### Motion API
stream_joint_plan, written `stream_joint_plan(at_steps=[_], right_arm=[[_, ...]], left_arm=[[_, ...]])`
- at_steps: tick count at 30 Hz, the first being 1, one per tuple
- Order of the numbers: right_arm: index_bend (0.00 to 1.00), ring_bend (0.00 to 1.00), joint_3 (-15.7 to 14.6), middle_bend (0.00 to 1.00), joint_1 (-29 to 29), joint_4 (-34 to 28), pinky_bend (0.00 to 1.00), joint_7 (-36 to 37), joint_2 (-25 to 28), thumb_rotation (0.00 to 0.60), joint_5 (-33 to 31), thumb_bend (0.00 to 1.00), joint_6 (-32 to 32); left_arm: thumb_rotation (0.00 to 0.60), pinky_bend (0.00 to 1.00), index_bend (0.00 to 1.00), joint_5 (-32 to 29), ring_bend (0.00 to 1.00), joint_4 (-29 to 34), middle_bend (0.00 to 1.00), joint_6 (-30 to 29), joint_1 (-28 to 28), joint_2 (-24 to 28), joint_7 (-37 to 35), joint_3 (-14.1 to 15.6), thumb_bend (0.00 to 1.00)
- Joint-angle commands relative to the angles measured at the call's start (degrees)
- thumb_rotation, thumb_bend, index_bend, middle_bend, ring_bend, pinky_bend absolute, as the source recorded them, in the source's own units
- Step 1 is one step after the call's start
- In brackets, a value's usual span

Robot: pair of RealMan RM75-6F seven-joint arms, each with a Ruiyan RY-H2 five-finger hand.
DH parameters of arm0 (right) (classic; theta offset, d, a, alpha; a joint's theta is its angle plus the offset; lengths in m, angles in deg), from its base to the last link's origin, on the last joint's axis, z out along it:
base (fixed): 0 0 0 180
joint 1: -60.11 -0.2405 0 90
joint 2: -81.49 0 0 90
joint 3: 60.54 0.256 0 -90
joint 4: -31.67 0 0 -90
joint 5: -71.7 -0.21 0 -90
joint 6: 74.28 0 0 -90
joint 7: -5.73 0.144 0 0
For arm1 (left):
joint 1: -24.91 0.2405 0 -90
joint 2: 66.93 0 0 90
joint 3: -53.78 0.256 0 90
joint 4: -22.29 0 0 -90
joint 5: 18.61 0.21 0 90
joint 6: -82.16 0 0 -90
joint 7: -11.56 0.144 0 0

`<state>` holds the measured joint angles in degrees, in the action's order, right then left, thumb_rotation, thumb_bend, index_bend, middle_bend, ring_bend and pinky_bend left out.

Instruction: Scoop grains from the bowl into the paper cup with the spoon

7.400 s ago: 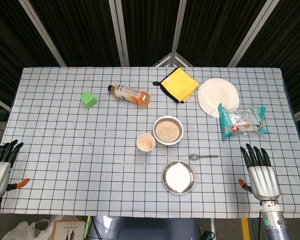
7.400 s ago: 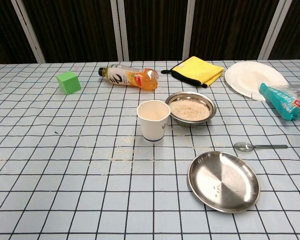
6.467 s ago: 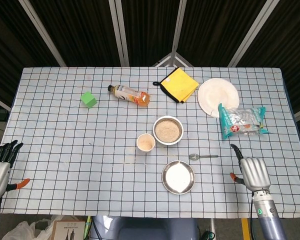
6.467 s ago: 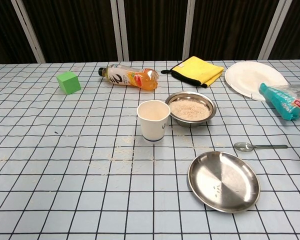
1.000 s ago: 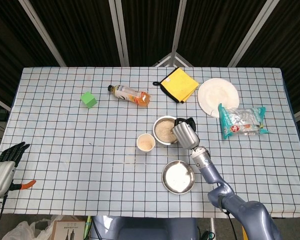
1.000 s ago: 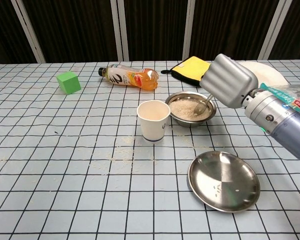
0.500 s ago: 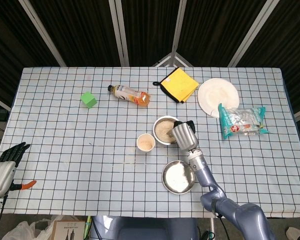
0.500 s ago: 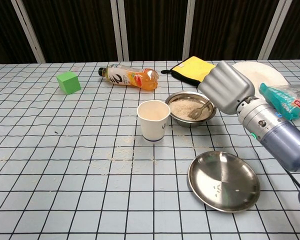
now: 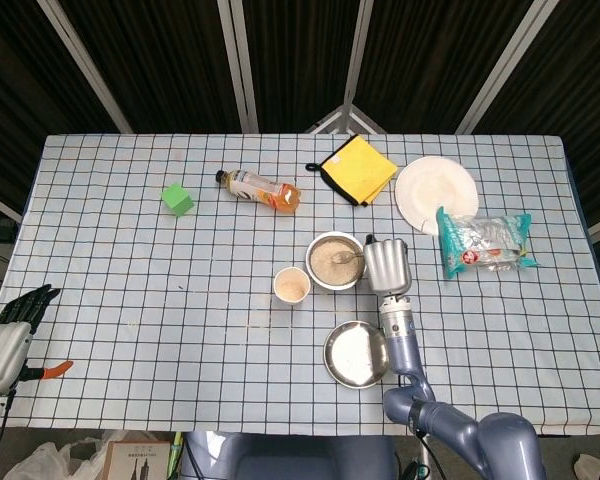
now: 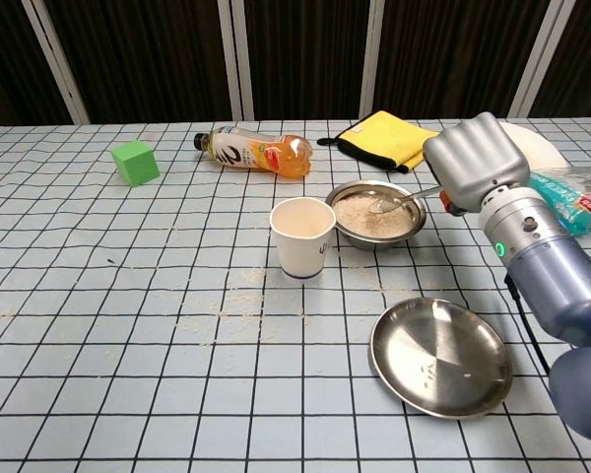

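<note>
Holding the spoon (image 10: pixel 399 200) over the grain, my right hand (image 10: pixel 476 163) sits at the 3 o'clock side of the steel bowl (image 10: pixel 356 191), fingers curled around the handle so that the spoon's head reaches in above the pale grains (image 10: pixel 364 219). From the head view the same hand (image 9: pixel 386 264) shows just beside the bowl (image 9: pixel 317 247), with the spoon (image 9: pixel 346 256) lying across the rim toward the bowl's centre; whether the spoon's head touches the grain I cannot tell. At the bowl's 8 o'clock stands the paper cup (image 10: pixel 302 236), upright and close to the bowl, already carrying some grain as seen from above (image 9: pixel 292 287). Loose grains (image 10: pixel 238 299) lie scattered on the checked tablecloth (image 10: pixel 98 325) at the cup's 7 o'clock. An empty steel plate (image 10: pixel 440 357) rests at the bowl's 5 o'clock, just left of my right forearm. My left hand (image 9: pixel 8 335) rests far off at the table's 8 o'clock edge, fingers spread and holding nothing. Toward 12 o'clock a bottle of orange drink (image 10: pixel 254 153) lies on its side, with a green cube (image 10: pixel 135 162) at 10 o'clock, a yellow cloth (image 10: pixel 388 138) at 1 o'clock, and a white paper plate (image 9: pixel 436 193) and a snack packet (image 9: pixel 484 242) at 2 o'clock.
</note>
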<state>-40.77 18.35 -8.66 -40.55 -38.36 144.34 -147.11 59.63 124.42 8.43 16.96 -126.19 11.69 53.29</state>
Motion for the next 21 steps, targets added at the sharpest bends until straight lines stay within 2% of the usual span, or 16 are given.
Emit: stream_joint_plan(at_steps=[1, 3, 8, 13, 21], right_arm=[[0.65, 1.0, 0.7, 0.95, 0.5, -0.7, 1.0, 1.2, 0.1, 0.6, -0.9, 0.5, -0.4], [0.65, 1.0, 1.0, 0.95, 0.9, -1.0, 1.0, 2.3, 0.2, 0.6, -1.4, 0.5, -0.7], [0.65, 1.0, -0.9, 0.95, 1.2, 0.4, 1.0, 2.0, 0.8, 0.6, 0.3, 0.5, -1.6], [0.65, 1.0, 0.8, 0.95, 2.0, -0.9, 1.0, 4.2, 0.6, 0.6, -2.0, 0.5, -1.3], [0.65, 1.0, 1.4, 0.95, 3.0, -5.3, 1.0, 5.5, 3.1, 0.6, -1.9, 0.5, -3.5]], left_arm=[[0.6, 0.0, 0.0, -0.1, 0.0, 0.0, 0.0, 0.0, 0.0, 0.0, 0.0, 0.0, 0.0], [0.6, 0.0, 0.0, -0.2, 0.0, 0.0, 0.0, 0.1, -0.1, 0.0, 0.0, -0.1, 0.0], [0.6, 0.0, 0.0, -0.2, 0.0, 0.0, 0.0, 0.0, -0.1, 0.0, 0.1, 0.0, 0.0], [0.6, 0.0, 0.0, -0.3, 0.0, 0.0, 0.0, 0.0, 0.0, 0.0, 0.3, -0.1, 0.0], [0.6, 0.0, 0.0, -0.4, 0.0, -0.1, 0.0, 0.0, -0.1, -0.2, 0.5, -0.1, 0.0]])
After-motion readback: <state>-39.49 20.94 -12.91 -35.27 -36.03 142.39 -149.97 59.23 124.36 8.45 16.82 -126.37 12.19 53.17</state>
